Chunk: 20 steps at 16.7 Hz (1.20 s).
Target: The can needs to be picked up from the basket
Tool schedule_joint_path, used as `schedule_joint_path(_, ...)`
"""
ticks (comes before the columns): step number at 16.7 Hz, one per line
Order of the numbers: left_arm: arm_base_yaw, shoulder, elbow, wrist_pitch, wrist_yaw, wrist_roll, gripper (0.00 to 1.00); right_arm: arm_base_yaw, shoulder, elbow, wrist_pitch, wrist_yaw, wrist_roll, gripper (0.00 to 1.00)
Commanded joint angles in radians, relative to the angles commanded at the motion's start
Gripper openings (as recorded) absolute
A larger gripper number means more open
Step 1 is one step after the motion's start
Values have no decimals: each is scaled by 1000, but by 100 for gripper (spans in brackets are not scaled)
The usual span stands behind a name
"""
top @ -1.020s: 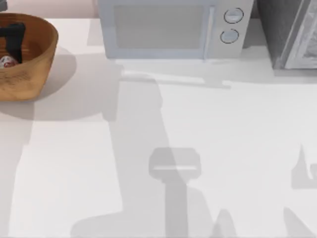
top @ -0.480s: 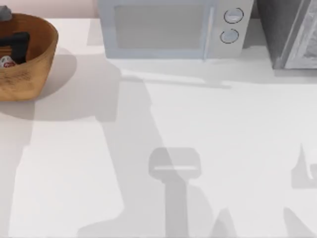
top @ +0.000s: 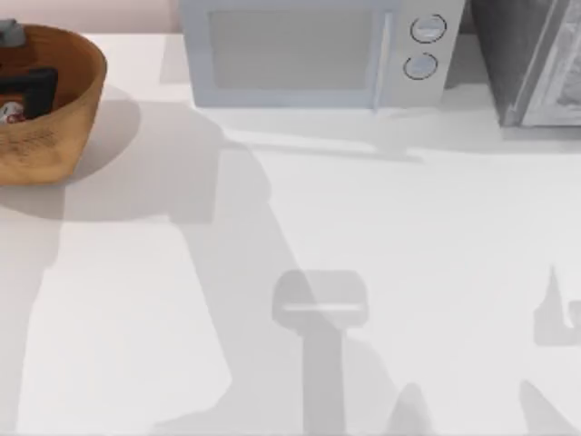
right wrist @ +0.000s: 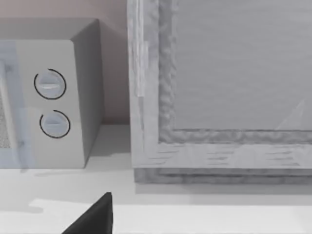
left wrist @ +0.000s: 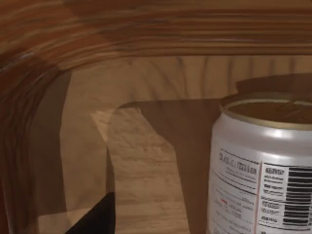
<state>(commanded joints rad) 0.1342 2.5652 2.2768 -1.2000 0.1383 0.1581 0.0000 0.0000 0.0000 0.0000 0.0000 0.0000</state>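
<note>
Surface: white table [top: 381,236], bare across its middle, crossed by arm shadows; a pale pink wall is seen behind.
Cabinet: a grey framed cabinet [top: 536,64] is set at the table's back right corner, well apart from the work.
Microwave: a pale microwave [top: 309,54] with two round knobs is placed along the back edge, between cabinet and basket, clear of the basket.
Basket: the brown woven basket [top: 64,109] sits at the table's back left corner, cut by the top view's left edge; its ribbed wall [left wrist: 146,29] curves closely around the can.
Left gripper: the left gripper [top: 27,82] is lowered inside the basket, right by the can; one dark fingertip [left wrist: 95,219] is seen low in the left wrist view, and the width of its opening cannot be told.
Can: the can [left wrist: 263,165] stands upright on the basket floor, gold top up, white label with barcode facing the wrist camera; from above a red-marked patch [top: 13,113] is glimpsed.
Handling: judged light, stiff and smooth-sided, so likely slippery; best taken across the label at mid height, squeezed gently.
Obstacles: the basket wall is judged the only hindrance, leaving little room beside the can; a straight lift is advised.
Right arm: parked at the right, its dark fingertip [right wrist: 92,217] facing microwave and cabinet.
</note>
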Motion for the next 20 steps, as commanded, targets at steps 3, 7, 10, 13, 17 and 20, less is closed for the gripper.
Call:
schedule_joint_path(3,0,0,0,0,0,0,70,0,0,0,0,0,0,100)
schedule_joint_path(7,0,0,0,0,0,0,40,0,0,0,0,0,0,100)
schedule_joint_path(10,0,0,0,0,0,0,17,0,0,0,0,0,0,100)
schedule_joint_path(13,0,0,0,0,0,0,0,0,0,0,0,0,0,100)
schedule_joint_path(17,0,0,0,0,0,0,0,0,0,0,0,0,0,100)
schedule_joint_path(20,0,0,0,0,0,0,0,0,0,0,0,0,0,100)
